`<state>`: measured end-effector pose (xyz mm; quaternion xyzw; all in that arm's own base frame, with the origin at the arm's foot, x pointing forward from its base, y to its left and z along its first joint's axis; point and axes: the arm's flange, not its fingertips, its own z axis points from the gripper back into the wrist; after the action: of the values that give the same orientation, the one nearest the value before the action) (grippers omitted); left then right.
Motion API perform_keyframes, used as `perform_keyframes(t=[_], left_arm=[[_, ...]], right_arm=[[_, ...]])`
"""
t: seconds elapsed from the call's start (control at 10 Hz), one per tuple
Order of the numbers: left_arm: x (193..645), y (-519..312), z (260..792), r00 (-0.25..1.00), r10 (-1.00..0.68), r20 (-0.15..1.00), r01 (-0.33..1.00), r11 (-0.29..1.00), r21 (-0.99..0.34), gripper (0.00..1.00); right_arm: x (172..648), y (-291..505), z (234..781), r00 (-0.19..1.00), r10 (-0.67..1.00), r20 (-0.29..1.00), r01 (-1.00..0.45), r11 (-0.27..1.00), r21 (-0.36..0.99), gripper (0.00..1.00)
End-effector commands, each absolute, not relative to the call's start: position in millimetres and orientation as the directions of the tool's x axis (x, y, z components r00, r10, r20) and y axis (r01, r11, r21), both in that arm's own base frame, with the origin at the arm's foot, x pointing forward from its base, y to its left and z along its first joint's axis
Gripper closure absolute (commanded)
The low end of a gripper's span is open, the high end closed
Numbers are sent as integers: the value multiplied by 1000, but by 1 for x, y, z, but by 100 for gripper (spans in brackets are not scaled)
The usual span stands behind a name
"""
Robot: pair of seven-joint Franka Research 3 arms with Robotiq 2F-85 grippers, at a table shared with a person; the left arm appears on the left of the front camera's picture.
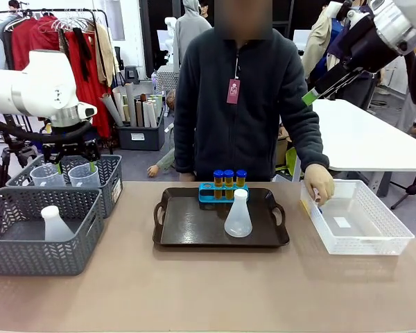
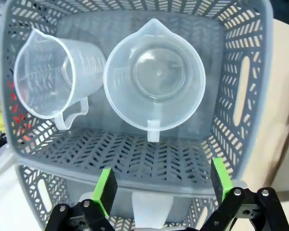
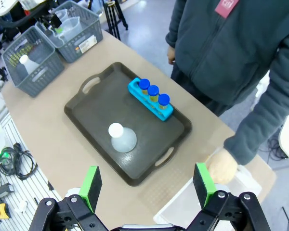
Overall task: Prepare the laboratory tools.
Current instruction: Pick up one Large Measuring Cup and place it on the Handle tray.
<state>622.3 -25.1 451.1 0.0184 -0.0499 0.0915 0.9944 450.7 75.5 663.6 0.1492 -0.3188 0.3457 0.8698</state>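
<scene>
Clear plastic measuring jugs sit under the left claw, whose jaws are spread wide and empty.
Both jugs stand side by side in the far grey mesh basket at the table's left. On the dark tray mid-table, the white conical flask stands upright before three blue-capped yellow tubes. The right claw hangs high above the table, wide and empty.

Nothing fancy here: the left arm is finished in smooth white rounded shells, with a silver ring fitted at the wrist. The left gripper and right gripper are built in black, with bright green pads and small silver screws. A dark grey zip fleece with a maroon tag is worn by the person.
</scene>
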Motion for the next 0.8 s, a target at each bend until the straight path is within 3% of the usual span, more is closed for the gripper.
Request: perform_keyframes(t=[0.0,0.7], left_arm=[[627,-17,436,980,168,104,-168,986,-6,0],[644,-12,407,991,93,97,-95,995,8,0]], right_arm=[[451,76,665,554,504,662,-701,712,45,0],[451,76,665,554,504,662,-701,712,45,0]])
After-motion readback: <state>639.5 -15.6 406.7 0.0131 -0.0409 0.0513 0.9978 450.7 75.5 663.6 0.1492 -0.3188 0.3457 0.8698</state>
